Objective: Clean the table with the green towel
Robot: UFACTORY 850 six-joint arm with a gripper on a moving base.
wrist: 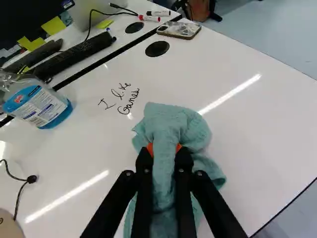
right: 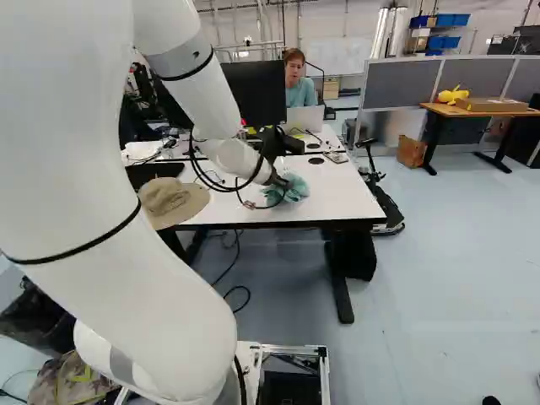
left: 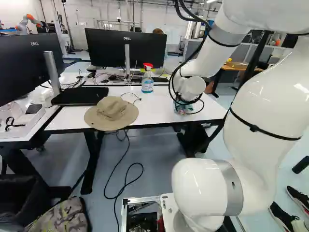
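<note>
Lying on the right of the worktop [left: 161, 104], the green towel [right: 287, 191] shows partly in the left base view, bunched in the right. Wrist view: the hand [wrist: 165, 148] pinches it; the writing [wrist: 120, 97] lies on its far side, the way to wipe.

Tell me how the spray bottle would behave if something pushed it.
Pushed up high, the spray bottle would probably tip, being tall with a trigger head on top. Pushed low, it may slide, since the table looks smooth and glossy. The blue liquid inside would likely slosh.
</note>
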